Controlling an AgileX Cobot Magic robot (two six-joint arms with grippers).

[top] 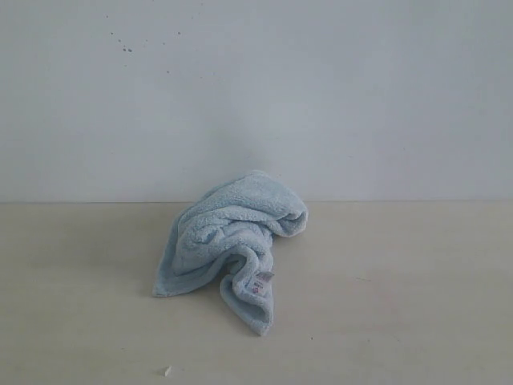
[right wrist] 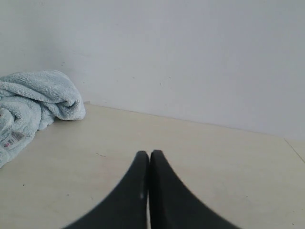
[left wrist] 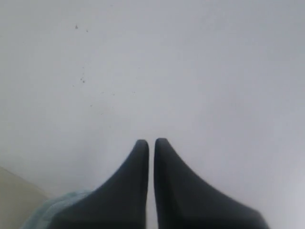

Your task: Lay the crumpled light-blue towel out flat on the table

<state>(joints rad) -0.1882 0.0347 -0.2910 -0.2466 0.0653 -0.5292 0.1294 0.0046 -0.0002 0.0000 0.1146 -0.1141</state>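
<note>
**Towel point(top: 232, 241) lies crumpled on the surface point(top: 401, 305), both end effectors closed**

Over on the left, the left end effector point(left wrist: 151, 141) has its two dark fingers drawn narrow, with only a thin slit of light between the tips. It points at the plain white wall point(left wrist: 200, 71), where a scatter of small dark specks point(left wrist: 82, 80) shows. Through its own camera, a bit of the pale blue towel peeks out beside the base of one finger, next to a sliver of beige surface. Whether cloth and finger touch there I cannot tell.

In the middle, the towel sits in a bunched heap on the surface, close to the line where the surface meets the wall. It is pale light-blue and fluffy, folded over on itself. A rounded roll forms its upper right side, a flatter flap spreads low to the left, and a tapering corner points toward the front. A small white tag point(top: 260, 282) with reddish print lies on the cloth near that front corner. A tiny white fleck point(top: 167, 370) rests on the surface in front of the towel and a little to the left, apart from it.

On the right, the right end effector point(right wrist: 149, 153) is closed tight, its fingers meeting along their length. The tips point across bare beige surface toward the wall. The towel lies off to its side, well apart from the fingers, its rolled edge and tag facing that camera.
</note>
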